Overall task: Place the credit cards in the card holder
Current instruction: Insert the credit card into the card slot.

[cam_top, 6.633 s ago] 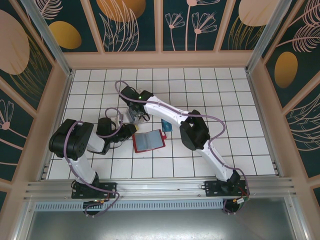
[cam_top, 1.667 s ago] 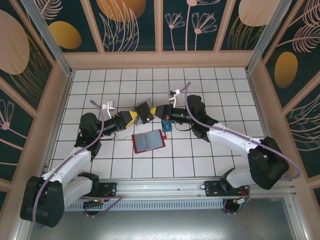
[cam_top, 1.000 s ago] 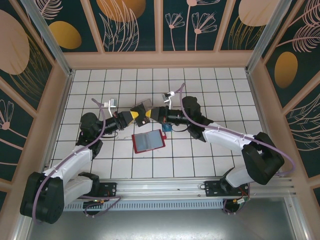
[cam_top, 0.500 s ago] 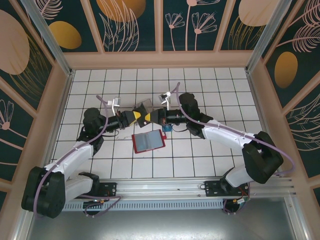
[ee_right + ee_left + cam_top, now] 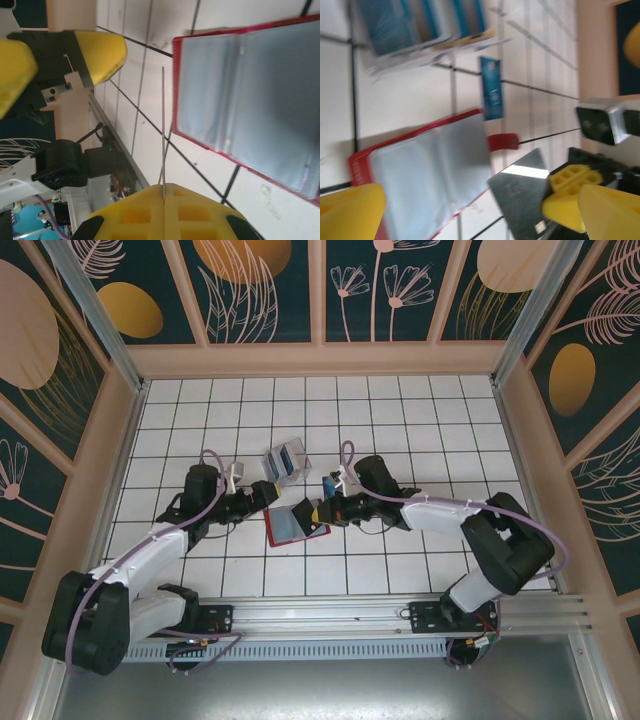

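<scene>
Right gripper: jaws clamped flat on one dark-faced credit card, held on edge at the border of the open red card holder; contact between the two cannot be confirmed.

Left gripper: jaws spread wide, empty, facing the right gripper across the holder's corner.

A loose blue card lies on the tiled table just beyond the holder (its print too blurred to read). A clear box with more blue cards stands farther back.

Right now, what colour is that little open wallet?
The wallet is red, with grey-blue clear pockets inside; clearest in the right wrist view.
</scene>
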You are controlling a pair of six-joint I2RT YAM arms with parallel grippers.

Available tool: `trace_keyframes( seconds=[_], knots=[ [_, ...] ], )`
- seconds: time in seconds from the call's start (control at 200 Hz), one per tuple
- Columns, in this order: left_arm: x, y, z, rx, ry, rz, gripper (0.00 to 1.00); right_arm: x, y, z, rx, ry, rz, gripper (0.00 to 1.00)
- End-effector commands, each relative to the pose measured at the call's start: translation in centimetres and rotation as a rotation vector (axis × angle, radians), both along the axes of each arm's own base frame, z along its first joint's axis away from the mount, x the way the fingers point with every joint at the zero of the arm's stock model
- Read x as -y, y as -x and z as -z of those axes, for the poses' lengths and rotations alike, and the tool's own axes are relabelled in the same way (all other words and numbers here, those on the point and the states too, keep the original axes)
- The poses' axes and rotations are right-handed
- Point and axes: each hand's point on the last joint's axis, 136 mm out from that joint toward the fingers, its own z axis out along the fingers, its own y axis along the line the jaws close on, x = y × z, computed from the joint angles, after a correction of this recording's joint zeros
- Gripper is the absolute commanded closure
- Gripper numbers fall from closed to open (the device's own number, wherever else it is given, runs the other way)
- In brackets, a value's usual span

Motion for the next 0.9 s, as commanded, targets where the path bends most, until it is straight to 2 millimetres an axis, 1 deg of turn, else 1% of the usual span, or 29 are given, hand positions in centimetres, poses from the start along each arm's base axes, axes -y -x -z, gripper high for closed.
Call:
trace_keyframes(
  seconds=[0.0, 0.055, 0.08, 0.095, 0.12, 0.165, 0.24, 0.27, 0.285, 0.39, 0.445, 0.616, 0.726, 0.831, 0.896],
  knots=[
    [-1.1, 1.4, 4.1, -0.088, -0.121, -0.020, 0.02, 0.0, -0.7, 1.5, 0.022, 0.008, -0.003, 1.00],
    [-1.2, 1.6, 5.2, -0.107, -0.145, -0.024, 0.02, -0.2, -0.8, 1.9, 0.020, 0.007, -0.006, 1.00],
    [-1.3, 1.7, 5.7, -0.114, -0.154, -0.025, 0.05, -0.3, -0.9, 2.0, 0.024, 0.005, -0.005, 1.00],
    [-1.3, 1.7, 5.9, -0.117, -0.154, -0.023, 0.08, -0.2, -1.0, 2.2, 0.022, 0.008, -0.004, 1.00],
    [-1.1, 1.7, 6.0, -0.116, -0.149, -0.016, 0.18, -0.3, -1.1, 2.4, 0.028, 0.009, -0.002, 1.00],
    [-0.8, 1.6, 6.3, -0.120, -0.134, -0.006, 0.38, -0.3, -1.5, 2.8, 0.026, 0.017, 0.006, 1.00],
    [-0.5, 1.6, 6.8, -0.135, -0.123, -0.001, 0.70, -0.6, -2.2, 3.0, 0.028, 0.007, 0.019, 1.00],
    [-0.6, 1.6, 7.2, -0.143, -0.133, -0.007, 0.80, -0.7, -2.3, 3.1, 0.027, 0.003, 0.023, 1.00],
    [-0.7, 1.6, 7.4, -0.149, -0.140, -0.009, 0.83, -0.7, -2.4, 3.1, 0.027, 0.000, 0.023, 1.00],
    [-0.9, 1.8, 8.5, -0.176, -0.169, -0.006, 0.83, -0.6, -2.4, 4.0, 0.026, 0.009, 0.028, 1.00],
    [-1.1, 2.1, 9.1, -0.189, -0.187, -0.006, 0.82, -0.7, -2.5, 4.2, 0.024, 0.008, 0.029, 1.00],
    [-1.9, 2.1, 10.5, -0.211, -0.243, -0.023, 0.82, -0.8, -2.5, 5.4, 0.006, 0.013, 0.021, 1.00],
    [-2.1, 2.4, 11.4, -0.238, -0.261, -0.026, 0.85, -0.9, -2.3, 5.4, 0.007, 0.005, 0.011, 1.00],
    [-2.3, 2.4, 11.8, -0.248, -0.274, -0.031, 0.87, -0.6, -2.4, 5.9, 0.019, 0.031, 0.009, 1.00],
    [-2.4, 2.4, 11.8, -0.249, -0.275, -0.033, 0.88, -0.7, -2.3, 5.9, 0.021, 0.028, 0.003, 1.00]
  ],
)
